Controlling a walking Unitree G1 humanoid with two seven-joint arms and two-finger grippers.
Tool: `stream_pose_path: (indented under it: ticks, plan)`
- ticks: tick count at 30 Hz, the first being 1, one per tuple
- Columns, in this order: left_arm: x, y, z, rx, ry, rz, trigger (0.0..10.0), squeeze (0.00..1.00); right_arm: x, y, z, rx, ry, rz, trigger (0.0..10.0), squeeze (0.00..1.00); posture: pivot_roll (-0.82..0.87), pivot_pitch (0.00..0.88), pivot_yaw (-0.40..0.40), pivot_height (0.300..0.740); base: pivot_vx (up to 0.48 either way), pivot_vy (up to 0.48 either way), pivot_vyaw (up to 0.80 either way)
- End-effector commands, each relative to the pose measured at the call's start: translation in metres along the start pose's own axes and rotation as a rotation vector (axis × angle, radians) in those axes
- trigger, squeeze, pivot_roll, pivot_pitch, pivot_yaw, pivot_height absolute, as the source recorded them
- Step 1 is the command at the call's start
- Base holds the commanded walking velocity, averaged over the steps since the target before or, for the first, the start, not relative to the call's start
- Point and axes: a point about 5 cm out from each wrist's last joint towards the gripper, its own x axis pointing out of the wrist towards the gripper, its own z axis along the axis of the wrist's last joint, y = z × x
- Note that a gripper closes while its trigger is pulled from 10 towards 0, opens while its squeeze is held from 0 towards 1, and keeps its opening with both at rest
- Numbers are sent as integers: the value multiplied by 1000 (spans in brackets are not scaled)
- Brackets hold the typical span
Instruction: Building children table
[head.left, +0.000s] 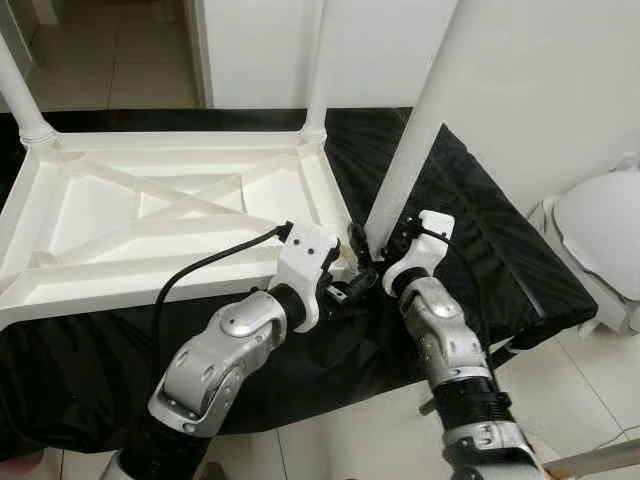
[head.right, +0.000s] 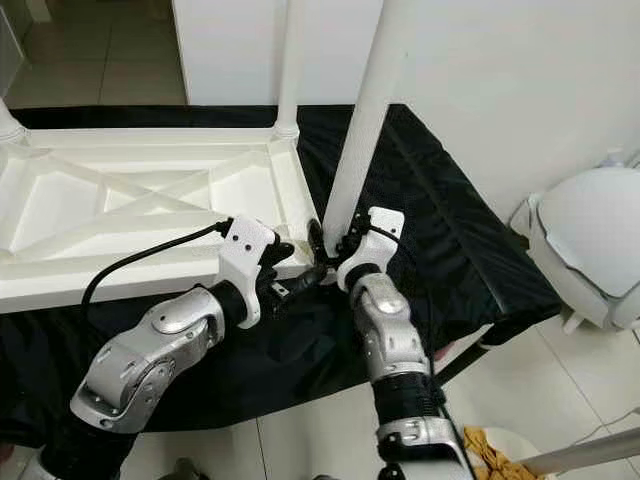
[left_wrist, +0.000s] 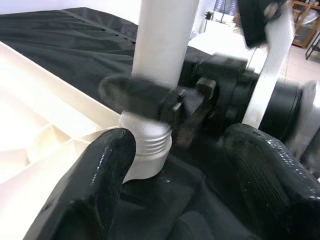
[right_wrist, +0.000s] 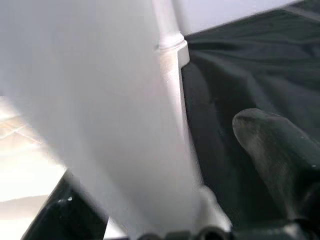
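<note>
Right end effector (head.right: 330, 243) gapes around white table leg (head.right: 368, 110); left end effector (head.right: 300, 277) gapes.

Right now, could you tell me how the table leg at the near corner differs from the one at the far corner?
The near leg leans sideways, its threaded base exposed, with the right claw open around it. The far leg stands upright, seated in its socket, untouched. Both are white round legs on the upturned tabletop.

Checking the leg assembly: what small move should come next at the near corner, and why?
Probably keep twisting the table leg in: the right gripper is open around it just above the corner socket, and its threads still show above the upturned tabletop. The left gripper waits open beside it.
</note>
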Motion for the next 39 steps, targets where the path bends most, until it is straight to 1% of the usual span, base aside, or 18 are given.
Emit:
stream_pose_path:
  ticks: [1,2,3,4,5,6,7,8,10,13,16,21,22,23,31,33,37,39]
  plan:
    - [-1,-7,2,7,-12,-81,10000,0,0,-11,4,7,-16,37,10000,212,9,1,-99,740,0,0,0]
    - [-1,-7,2,8,-12,-82,10000,0,0,-14,5,13,-10,58,10000,212,9,1,-99,740,0,0,0]
    - [-1,-7,1,9,-11,-82,10000,0,0,-17,4,5,-7,86,10000,0,10,0,-97,740,0,0,0]
    - [-1,-7,1,9,-11,-82,10000,0,0,-17,4,5,-7,86,10000,0,10,0,-97,740,0,0,0]
    - [-1,-7,1,9,-10,-84,10000,0,0,-20,3,0,9,133,10000,0,10,0,-96,740,0,0,0]
    - [-1,-7,2,9,-10,-85,10000,0,0,-23,1,-32,20,180,10000,0,11,0,-94,740,0,0,0]
    - [-1,-7,2,9,-10,-85,10000,0,0,-23,1,-32,20,180,10000,0,11,0,-94,740,0,0,0]
    - [-1,-7,2,8,-9,-87,10000,0,-1,-26,0,-54,29,211,10000,0,11,0,-94,740,0,0,0]
    - [-1,-7,2,9,-8,-90,10000,0,-1,-29,-4,-54,63,297,10000,0,12,0,-89,740,0,0,0]
    - [-1,-7,2,9,-7,-90,10000,0,-1,-30,-5,-54,76,332,10000,0,13,0,-88,740,0,0,0]
    - [-1,-8,3,12,-7,-93,10000,0,4,-36,-7,-96,121,389,10000,0,20,0,-83,740,0,0,0]
    - [-1,-8,3,12,-7,-93,10000,0,9,-39,-8,-109,146,398,10000,0,24,0,-80,740,0,0,0]
    - [-1,-8,3,12,-7,-94,10000,0,11,-40,-8,-114,159,400,2235,0,27,0,-79,740,0,0,0]
    - [-1,-8,4,12,-8,-94,10000,0,12,-41,-9,-116,169,404,0,0,29,0,-78,740,0,0,0]
    - [-2,-7,6,13,-10,-91,10000,0,12,-43,-15,-108,239,430,0,0,31,4,-76,740,0,0,0]
    - [-2,-6,7,13,-11,-88,10000,0,10,-46,-19,-86,253,435,0,0,28,15,-74,740,0,0,0]
    - [-1,-6,7,12,-12,-82,10000,0,8,-48,-21,-73,255,429,0,0,28,15,-74,740,0,0,0]
    - [-2,-5,7,11,-15,-78,10000,0,7,-49,-22,-49,241,413,0,0,25,24,-76,740,0,0,0]
